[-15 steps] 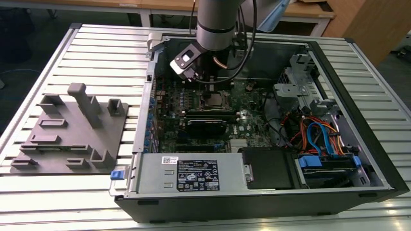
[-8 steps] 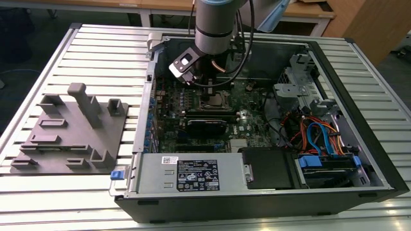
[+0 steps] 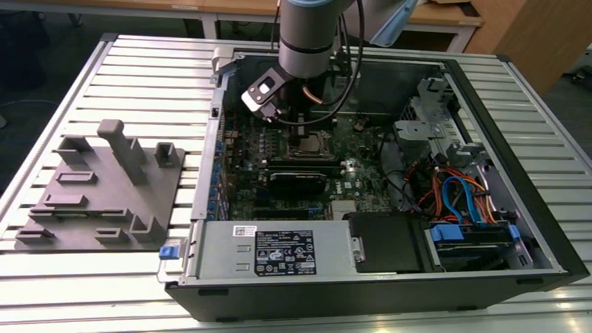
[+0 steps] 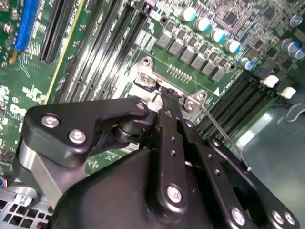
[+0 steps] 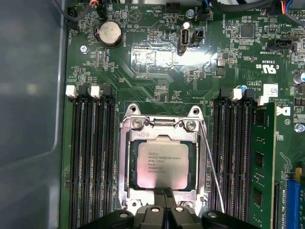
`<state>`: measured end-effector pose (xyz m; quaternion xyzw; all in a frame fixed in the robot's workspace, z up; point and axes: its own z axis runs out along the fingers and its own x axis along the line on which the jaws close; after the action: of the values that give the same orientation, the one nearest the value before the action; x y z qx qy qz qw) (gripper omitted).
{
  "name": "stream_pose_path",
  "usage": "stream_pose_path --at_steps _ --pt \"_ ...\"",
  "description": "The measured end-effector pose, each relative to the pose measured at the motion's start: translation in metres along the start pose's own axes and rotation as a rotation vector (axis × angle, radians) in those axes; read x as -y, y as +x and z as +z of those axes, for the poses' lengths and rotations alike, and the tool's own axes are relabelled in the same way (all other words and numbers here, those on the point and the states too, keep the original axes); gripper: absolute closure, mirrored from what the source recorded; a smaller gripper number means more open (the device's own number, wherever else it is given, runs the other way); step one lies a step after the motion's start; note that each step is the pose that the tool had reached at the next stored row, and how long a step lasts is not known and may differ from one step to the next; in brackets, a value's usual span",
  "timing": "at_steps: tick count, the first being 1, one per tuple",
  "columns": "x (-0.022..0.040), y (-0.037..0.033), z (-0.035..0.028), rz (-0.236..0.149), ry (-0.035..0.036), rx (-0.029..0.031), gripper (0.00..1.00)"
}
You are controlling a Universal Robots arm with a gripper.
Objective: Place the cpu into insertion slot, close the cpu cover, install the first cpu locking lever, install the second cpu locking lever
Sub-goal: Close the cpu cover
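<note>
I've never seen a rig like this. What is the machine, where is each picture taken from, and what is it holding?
One robot arm with a gripper works inside an open computer case on a slatted table. The exterior view looks on from off the arm; both wrist views come from cameras riding on it. A grey tray lies beside the case. The chip sits in its socket, the metal cover down over it. The gripper is shut at the socket's edge; I see nothing held.

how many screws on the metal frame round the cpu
4: one screw near each corner of the metal frame. The hand covers part of the near edge, so more may be hidden.
</note>
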<state>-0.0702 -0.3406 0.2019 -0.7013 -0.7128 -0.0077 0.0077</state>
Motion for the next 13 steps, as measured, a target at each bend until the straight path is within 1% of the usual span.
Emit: stream_pose_path --at_steps 3,5,7,8,9,10,13 --pt "0.0003 0.0000 0.0002 0.000 -0.0001 -0.0009 0.89" --pt "0.0004 0.0000 0.0017 0.000 0.0001 -0.0023 0.89" --pt "0.0005 -0.0002 0.0036 0.000 0.0004 -0.0060 0.89" --pt "0.0006 -0.0003 0.0040 0.000 0.0007 -0.0091 0.89" --pt "0.0006 -0.0003 0.0042 0.000 0.0005 -0.0135 0.89" --pt "0.0005 -0.0002 0.0044 0.000 0.0002 -0.0154 0.89" --pt "0.0006 0.0002 0.0032 0.000 -0.0013 -0.0183 0.89"
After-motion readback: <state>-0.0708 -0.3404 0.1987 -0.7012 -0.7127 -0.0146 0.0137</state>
